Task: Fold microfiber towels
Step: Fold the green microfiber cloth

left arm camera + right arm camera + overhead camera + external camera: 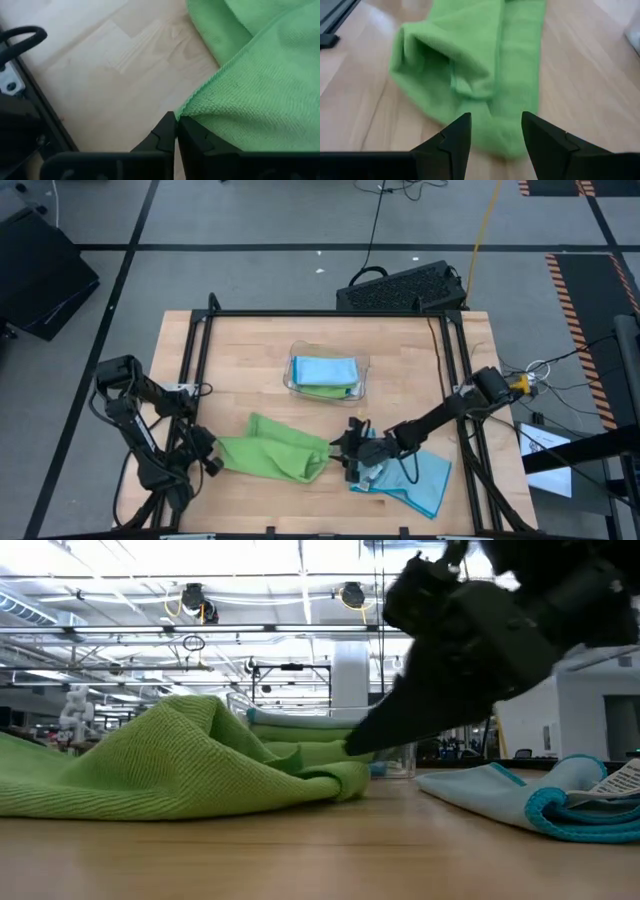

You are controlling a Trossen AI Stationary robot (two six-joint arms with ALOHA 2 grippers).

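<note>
A lime green towel [272, 455] lies crumpled and partly folded on the wooden table near its front edge; it also shows in the low view [180, 765]. My left gripper [212, 460] is at the towel's left end, shut on it. My right gripper [347, 452] is open at the towel's right end [485, 75], with one finger on either side of that end and the tips low over the table. A light blue towel [418, 477] lies on the table under my right arm. My left gripper pinches the green towel's hemmed corner [186, 109] between its two shut fingertips [167, 131], coming low from the table's left side. The rest of the towel lies slack on the table. My right gripper: I cannot tell whether its open fingers touch the towel.
A clear plastic tray [292, 377] holding folded blue and green towels stands at the table's middle. A black frame [205, 320] runs around the table. A dark keyboard-like box [400, 288] sits beyond the far edge. Bare wood lies between the tray and the green towel.
</note>
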